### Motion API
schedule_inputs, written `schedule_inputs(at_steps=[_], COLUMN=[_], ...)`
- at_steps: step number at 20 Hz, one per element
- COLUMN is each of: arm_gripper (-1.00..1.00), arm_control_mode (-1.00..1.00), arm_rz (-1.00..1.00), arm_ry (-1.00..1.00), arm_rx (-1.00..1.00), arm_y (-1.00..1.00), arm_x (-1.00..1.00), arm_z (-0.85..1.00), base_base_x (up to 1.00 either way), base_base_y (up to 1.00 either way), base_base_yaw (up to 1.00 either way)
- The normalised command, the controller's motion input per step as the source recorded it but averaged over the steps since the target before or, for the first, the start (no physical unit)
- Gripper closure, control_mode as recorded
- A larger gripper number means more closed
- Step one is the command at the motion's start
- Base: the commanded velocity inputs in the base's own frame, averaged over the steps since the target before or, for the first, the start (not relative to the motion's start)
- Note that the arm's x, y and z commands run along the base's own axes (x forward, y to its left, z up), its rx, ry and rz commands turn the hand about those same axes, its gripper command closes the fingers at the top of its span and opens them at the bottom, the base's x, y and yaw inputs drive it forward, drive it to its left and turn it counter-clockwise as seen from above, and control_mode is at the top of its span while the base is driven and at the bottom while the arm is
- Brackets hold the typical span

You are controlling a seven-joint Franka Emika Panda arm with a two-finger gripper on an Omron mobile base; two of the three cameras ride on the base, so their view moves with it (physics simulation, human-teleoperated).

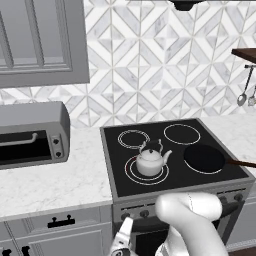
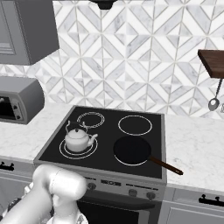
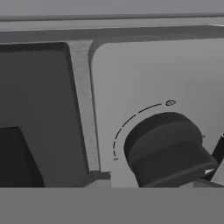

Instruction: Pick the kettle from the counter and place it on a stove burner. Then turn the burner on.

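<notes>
The white-grey kettle (image 1: 149, 161) (image 2: 78, 139) stands upright on the stove burner (image 1: 131, 173) (image 2: 64, 151), the large double ring at the cooktop's front left. The marble counter (image 1: 60, 180) (image 2: 197, 144) runs on both sides of the stove. My gripper (image 1: 121, 243) hangs low in front of the stove's front panel, below its left end. In the hand view a dark round knob (image 3: 164, 146) sits very close, with a dial arc marked around it. One dark finger (image 3: 217, 154) lies against the knob's right side. The jaws look open around the knob.
A black pan (image 1: 204, 158) (image 2: 132, 150) covers the front right burner, its handle pointing right over the counter. A grey toaster oven (image 1: 30, 135) (image 2: 17, 98) stands on the left counter. More knobs (image 2: 133, 192) line the stove front. Utensils (image 2: 214, 103) hang under a wooden shelf at right.
</notes>
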Motion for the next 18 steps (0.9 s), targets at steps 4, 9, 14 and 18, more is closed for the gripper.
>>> schedule_inputs(at_steps=[4, 9, 14, 18], arm_gripper=[1.0, 1.0, 1.0, 1.0], arm_control_mode=[-1.0, -1.0, -1.0, -1.0], arm_rz=[0.3, 0.28, 0.3, 0.0], arm_ry=[0.13, 0.1, 0.0, -0.01], arm_rx=[-0.24, -0.15, -0.07, 0.0], arm_y=[0.77, 0.68, 0.38, 0.0], arm_x=[0.57, 0.32, -0.08, 0.0], arm_z=[0.01, 0.19, 0.08, 0.0], base_base_x=[0.0, 0.0, 0.0, 0.0], base_base_y=[0.0, 0.0, 0.0, 0.0], base_base_yaw=[0.0, 0.0, 0.0, 0.0])
